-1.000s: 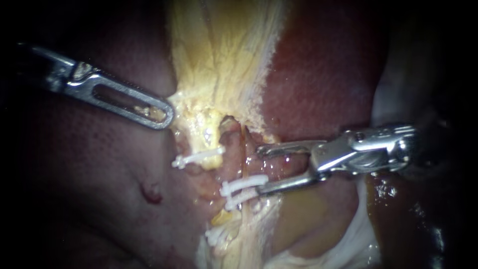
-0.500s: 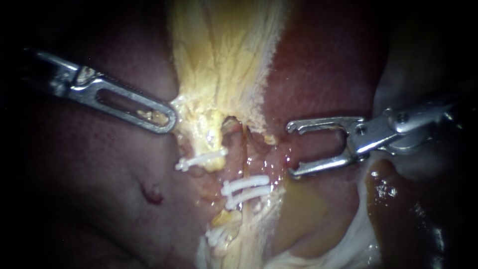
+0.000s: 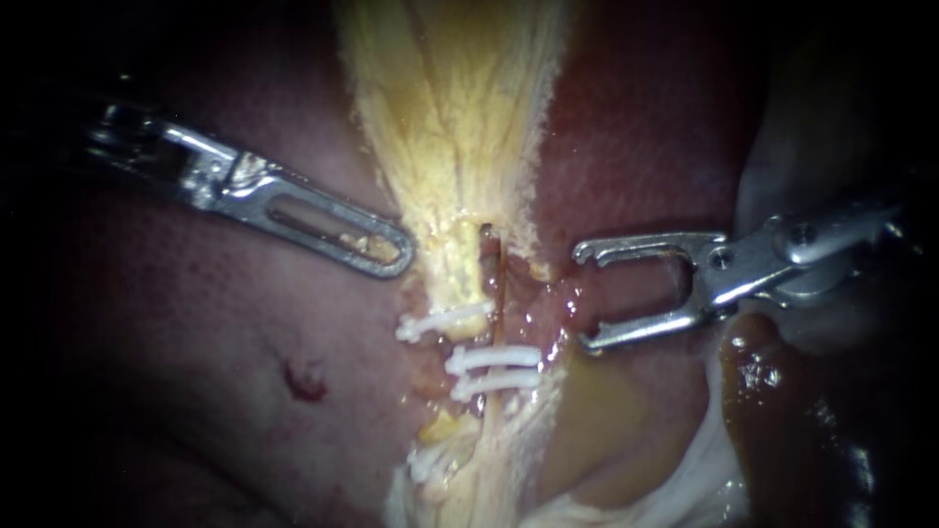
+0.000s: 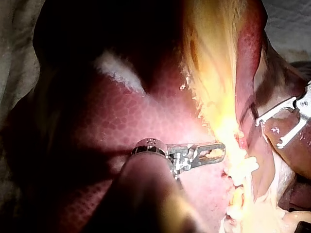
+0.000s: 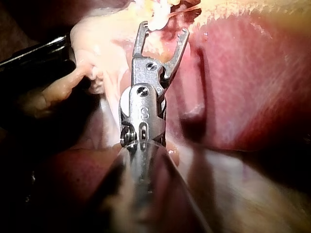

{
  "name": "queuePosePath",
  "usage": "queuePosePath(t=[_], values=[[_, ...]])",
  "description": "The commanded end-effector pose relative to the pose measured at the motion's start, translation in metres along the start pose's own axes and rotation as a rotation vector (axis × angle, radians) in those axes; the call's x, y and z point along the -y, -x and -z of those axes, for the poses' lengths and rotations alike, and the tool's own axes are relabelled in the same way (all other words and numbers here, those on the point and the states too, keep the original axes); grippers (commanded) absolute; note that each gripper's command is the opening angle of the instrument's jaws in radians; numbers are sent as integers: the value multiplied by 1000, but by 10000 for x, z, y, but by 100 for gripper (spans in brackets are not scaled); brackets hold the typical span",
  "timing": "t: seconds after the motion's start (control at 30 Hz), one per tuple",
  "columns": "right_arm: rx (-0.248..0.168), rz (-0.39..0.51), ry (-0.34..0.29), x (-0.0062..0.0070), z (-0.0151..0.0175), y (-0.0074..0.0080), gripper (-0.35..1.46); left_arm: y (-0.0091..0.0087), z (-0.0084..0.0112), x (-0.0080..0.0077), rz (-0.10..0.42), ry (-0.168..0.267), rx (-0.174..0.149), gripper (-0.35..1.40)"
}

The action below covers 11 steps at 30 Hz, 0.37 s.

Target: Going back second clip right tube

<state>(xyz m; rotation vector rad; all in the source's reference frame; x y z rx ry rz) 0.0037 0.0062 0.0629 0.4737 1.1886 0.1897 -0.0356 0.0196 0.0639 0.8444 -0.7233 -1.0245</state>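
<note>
1. The thin brownish right tube runs top to bottom through the middle of the endoscope view, along the edge of the pale yellow fibrous tissue. Two white plastic clips lie across it, one close under the other.
2. Our right instrument comes in from the right. Its silver tool is spread and empty, with its mouth facing the tube. The lower jaw tip sits just beside the clips' free ends, apart from them.
3. The tube therefore lies straight ahead of that tool, with its long axis crossing the tool's line. We judge that backing out means drawing along the shaft, away from the clips, without snagging them.
4. The right instrument is the nearer one. Our left instrument stands on the tube's far side, its slotted tool pressed together and pinching the edge of the yellow tissue.
5. A single white clip sits just left of the tube. What it clasps we cannot make out. Dark red liver surrounds everything.
6. We find no brand or writing on the clips or tissue.
</note>
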Motion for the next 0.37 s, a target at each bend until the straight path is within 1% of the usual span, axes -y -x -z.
queuePosePath(t=[0.03, 0.37], values=[[-3, 0, 0, 0, -1, -1, 50, -1, -1, -2, -2, -1, 0, -35], [-3, -2, 1, 1, 0, -2, 50, -1, -3, -4, -3, -1, -1, -35]])
